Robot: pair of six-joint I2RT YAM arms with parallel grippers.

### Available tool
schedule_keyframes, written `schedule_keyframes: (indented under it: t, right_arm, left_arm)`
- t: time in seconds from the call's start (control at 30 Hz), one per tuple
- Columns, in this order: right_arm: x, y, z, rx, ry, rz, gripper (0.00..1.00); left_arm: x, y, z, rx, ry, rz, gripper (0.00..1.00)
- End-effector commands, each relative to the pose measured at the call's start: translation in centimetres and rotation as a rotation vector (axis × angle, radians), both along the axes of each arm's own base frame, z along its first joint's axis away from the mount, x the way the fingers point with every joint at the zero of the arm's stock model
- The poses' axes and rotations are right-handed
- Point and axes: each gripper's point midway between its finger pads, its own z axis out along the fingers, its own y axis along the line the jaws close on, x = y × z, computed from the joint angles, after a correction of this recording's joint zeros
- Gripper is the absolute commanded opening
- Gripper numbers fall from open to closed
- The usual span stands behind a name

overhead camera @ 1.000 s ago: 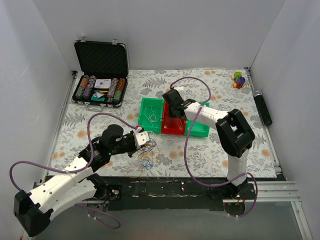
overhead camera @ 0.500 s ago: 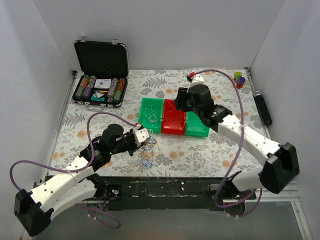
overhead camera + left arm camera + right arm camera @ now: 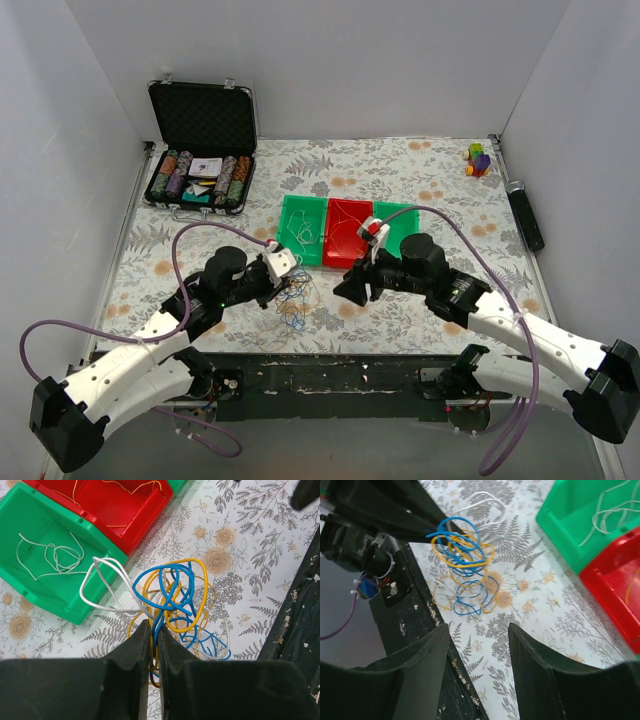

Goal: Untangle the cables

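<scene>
A tangle of blue, yellow and white cables (image 3: 292, 300) lies on the floral table in front of the bins; it also shows in the left wrist view (image 3: 172, 597) and the right wrist view (image 3: 462, 562). My left gripper (image 3: 152, 630) is shut on several strands of the tangle and holds them lifted. My right gripper (image 3: 480, 635) is open and empty, above the table to the right of the tangle (image 3: 350, 290). A white cable (image 3: 50, 555) lies in the left green bin (image 3: 300, 205). Yellow cable lies in the red bin (image 3: 347, 215).
A second green bin (image 3: 405, 215) stands right of the red one. An open case of poker chips (image 3: 200, 180) is at the back left. A small toy (image 3: 479, 159) and a black marker-like object (image 3: 527, 215) are at the right. The table's dark front edge (image 3: 330, 365) is close.
My right arm has swung from over the bins up and toward the front, stopping right of the tangle. My left gripper has kept holding the tangle in nearly the same place.
</scene>
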Motion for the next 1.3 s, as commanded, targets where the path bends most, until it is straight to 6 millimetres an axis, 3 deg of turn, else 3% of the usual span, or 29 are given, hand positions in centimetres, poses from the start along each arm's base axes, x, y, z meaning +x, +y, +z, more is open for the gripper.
schedule_keyframes:
  t: [0.0,0.2,0.4,0.57,0.67,0.87,1.13,1.27]
  right_arm:
    - [-1.5,2.8,2.2,0.063,-0.102,0.138,0.60]
    - [-1.8,5.6,2.0,0.048,-0.119,0.202,0.61]
    - [0.0,6.9,0.7,0.016,-0.122,0.145,0.57]
    - [0.7,7.7,0.6,0.023,-0.126,0.136,0.48]
    - [1.0,8.0,0.1,0.012,-0.114,0.127,0.37]
    - [0.6,7.4,-1.0,-0.007,-0.083,0.115,0.15]
    - [-0.1,5.7,-1.7,-0.015,-0.071,0.085,0.01]
    - [-0.3,5.5,-1.8,-0.012,-0.064,0.085,0.01]
  left_arm:
    - [0.0,-0.6,0.9,-0.034,0.003,-0.018,0.03]
    - [-0.3,-0.7,1.3,-0.040,0.003,-0.034,0.04]
    - [-0.9,-0.7,1.9,-0.044,0.008,-0.068,0.05]
    - [-1.3,-0.8,2.0,-0.047,0.015,-0.083,0.06]
    - [-1.3,-0.8,2.3,-0.050,0.011,-0.087,0.06]
    - [-1.0,-0.7,2.4,-0.044,-0.004,-0.078,0.06]
    - [-0.8,-0.7,2.4,-0.048,-0.004,-0.070,0.06]
    - [-0.7,-0.8,2.7,-0.051,-0.006,-0.070,0.06]
